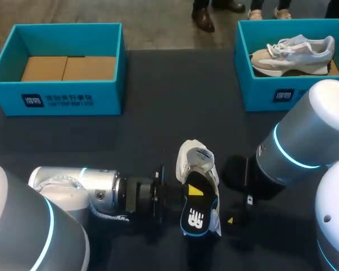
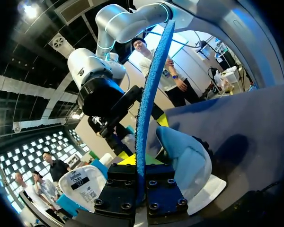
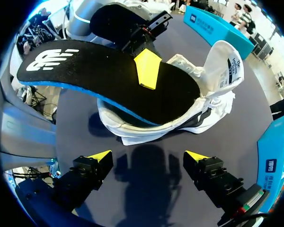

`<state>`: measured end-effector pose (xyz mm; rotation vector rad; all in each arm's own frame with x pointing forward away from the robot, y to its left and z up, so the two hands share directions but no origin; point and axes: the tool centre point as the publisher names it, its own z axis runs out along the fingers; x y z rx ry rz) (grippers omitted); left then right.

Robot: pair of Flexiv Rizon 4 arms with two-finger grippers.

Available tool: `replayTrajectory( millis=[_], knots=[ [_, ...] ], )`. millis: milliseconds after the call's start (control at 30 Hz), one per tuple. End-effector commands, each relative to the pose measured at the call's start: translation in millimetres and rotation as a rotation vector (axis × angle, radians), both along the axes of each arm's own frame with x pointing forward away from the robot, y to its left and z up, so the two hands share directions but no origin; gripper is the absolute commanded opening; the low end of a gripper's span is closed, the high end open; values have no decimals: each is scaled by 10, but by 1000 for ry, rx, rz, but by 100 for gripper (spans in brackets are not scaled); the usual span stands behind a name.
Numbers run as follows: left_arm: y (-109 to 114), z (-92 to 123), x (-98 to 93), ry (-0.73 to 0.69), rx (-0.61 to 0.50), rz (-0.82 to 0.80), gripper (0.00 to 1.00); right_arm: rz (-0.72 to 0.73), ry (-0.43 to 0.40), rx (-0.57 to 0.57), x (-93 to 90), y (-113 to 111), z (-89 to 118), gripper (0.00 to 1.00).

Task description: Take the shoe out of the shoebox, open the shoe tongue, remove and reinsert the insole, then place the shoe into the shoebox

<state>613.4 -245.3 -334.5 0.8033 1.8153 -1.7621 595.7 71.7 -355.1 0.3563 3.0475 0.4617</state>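
Your left gripper pinches the insole mid-length, above the white shoe. Your right gripper gapes empty just beside that shoe. The insole looks light and floppy, so hold it near the middle. You have one insole, two shoes and two boxes. The second shoe sits in one box, the other box holds none, and both are well beyond the white shoe.

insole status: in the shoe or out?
Partly out. The left gripper is shut on the insole; its logo end is raised clear of the shoe, and the other end sits inside it.
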Motion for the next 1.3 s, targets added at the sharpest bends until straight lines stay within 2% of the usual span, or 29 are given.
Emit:
replayTrajectory(
  millis=[33, 567, 967, 1000, 1033, 1300],
  knots=[
    [-59, -15, 20, 3, 16, 5, 0, -3, -5, -2, -17, 16, -22, 100],
    [-45, -92, 96, -11, 86, 52, 0, -3, -5, -2, -17, 16, -22, 100],
    [-8, -80, 26, 28, 75, 29, 0, -3, -5, -2, -17, 16, -22, 100],
    [-4, -81, 24, 29, 75, 29, 8, -3, -5, -2, -17, 16, -22, 100],
    [6, -82, 21, 30, 76, 29, 21, -3, -5, -2, -17, 16, -22, 100],
    [65, -55, 7, 33, 72, 37, 22, -3, -5, -2, -17, 16, -22, 100]
  ],
)
